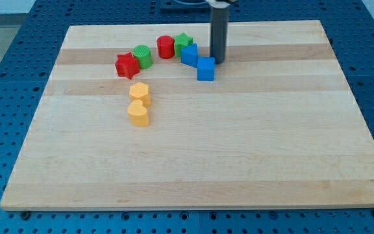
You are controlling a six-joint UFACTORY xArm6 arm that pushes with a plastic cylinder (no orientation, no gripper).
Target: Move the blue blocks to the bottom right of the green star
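Our two blue blocks sit close together at the far side of the tabletop (252,162), a bit left of the middle. One blue block (189,54) lies just right of the green star (184,41), touching or almost touching it. The blue cube (205,68) sits nearer to us and to the right of that one, so both already lie on the star's near right side.

My tip (218,62) stands just right of the blue blocks, very close to the cube's far right corner. We cannot tell if it touches. So the blue blocks lie to the left of my tip, and we think only a small nudge is left, if any.

We have no pincer, only a rod, so there is nothing to open or squeeze.

Left of the star come a red round block (165,47), a green round block (142,56) and a red star (126,65). Two yellow blocks (139,93) (137,112) sit nearer to us. We see no boxes or bowls.
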